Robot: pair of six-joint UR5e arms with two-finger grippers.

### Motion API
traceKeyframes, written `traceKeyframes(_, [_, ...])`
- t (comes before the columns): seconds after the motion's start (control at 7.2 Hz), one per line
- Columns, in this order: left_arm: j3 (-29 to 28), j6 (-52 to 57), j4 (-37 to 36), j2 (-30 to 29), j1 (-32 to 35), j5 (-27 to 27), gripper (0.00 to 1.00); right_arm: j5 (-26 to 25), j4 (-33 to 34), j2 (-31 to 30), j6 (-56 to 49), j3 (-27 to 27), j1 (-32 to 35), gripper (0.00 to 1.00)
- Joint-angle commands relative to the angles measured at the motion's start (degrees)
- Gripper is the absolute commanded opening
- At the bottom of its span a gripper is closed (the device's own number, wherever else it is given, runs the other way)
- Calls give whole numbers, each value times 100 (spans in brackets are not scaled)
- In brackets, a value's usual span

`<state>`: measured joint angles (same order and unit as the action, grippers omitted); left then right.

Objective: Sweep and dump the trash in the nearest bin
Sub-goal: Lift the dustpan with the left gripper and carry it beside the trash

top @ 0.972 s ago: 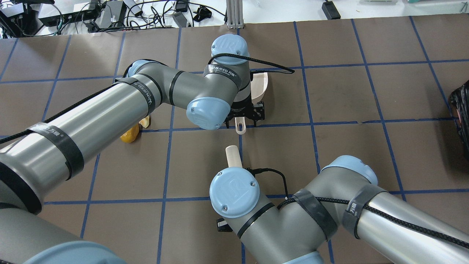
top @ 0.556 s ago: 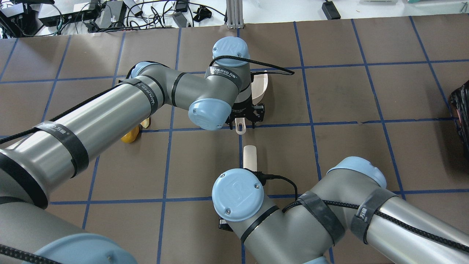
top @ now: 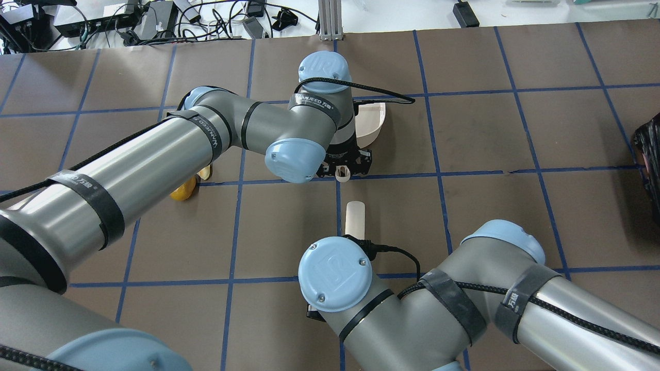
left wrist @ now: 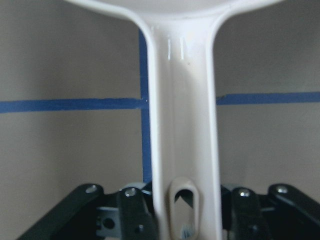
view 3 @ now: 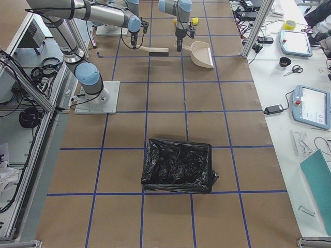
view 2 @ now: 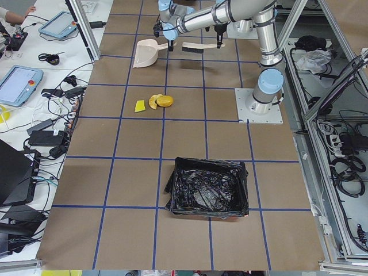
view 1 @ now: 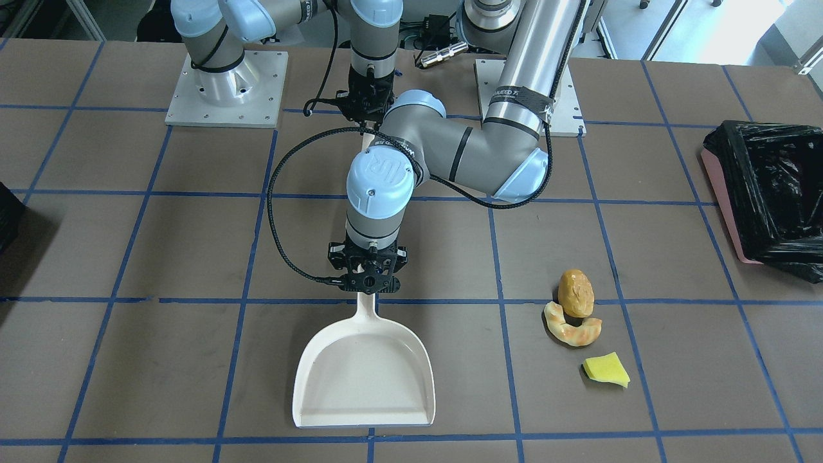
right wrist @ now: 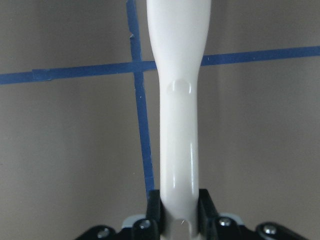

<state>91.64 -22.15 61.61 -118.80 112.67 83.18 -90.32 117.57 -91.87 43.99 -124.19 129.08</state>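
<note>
My table [view 1: 161, 257] is covered in matte brown sheeting, split into big squares by blue tape lines [view 1: 193, 299]. Across from me runs a white bench [view 3: 274, 77] with grey-cased touchscreen pendants [view 3: 313, 106], a pair of scissors [view 3: 293, 70] and a yellow tape roll [view 3: 290, 24] lying on it. A tangle of black cables and power bricks [top: 154, 20] spills along the bench's edge, just beside an upright aluminium post [top: 330, 20]. Behind me, a metal frame holds more coiled cables [view 2: 345, 155]. A strip of pale floor [view 1: 707, 26] past the table corner is brightly lit, and the light over the table is even, with soft shadows.
</note>
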Motion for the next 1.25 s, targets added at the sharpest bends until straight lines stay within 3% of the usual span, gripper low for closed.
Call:
traceKeyframes(0.0, [3, 8, 0, 7, -17, -65, 22, -29, 37, 2, 13, 0, -6, 0])
traceKeyframes(0.14, [3, -9, -18, -2, -17, -47, 93, -30, 46, 2, 48, 9, -6, 0])
traceKeyframes(0.28, [3, -9, -70, 24, -17, -47, 100, -30, 46, 11, 57, 9, -23, 0])
traceKeyframes(0.83, [3, -18, -70, 59, -17, -73, 100, -38, 73, 11, 74, 26, -41, 0])
traceKeyframes(0.97, [3, -27, -70, 59, -17, -74, 95, -30, 73, 11, 74, 44, -41, 0])
traceKeyframes(1.11, [3, -18, -70, 50, -17, -82, 73, -30, 73, 11, 74, 53, -41, 0])
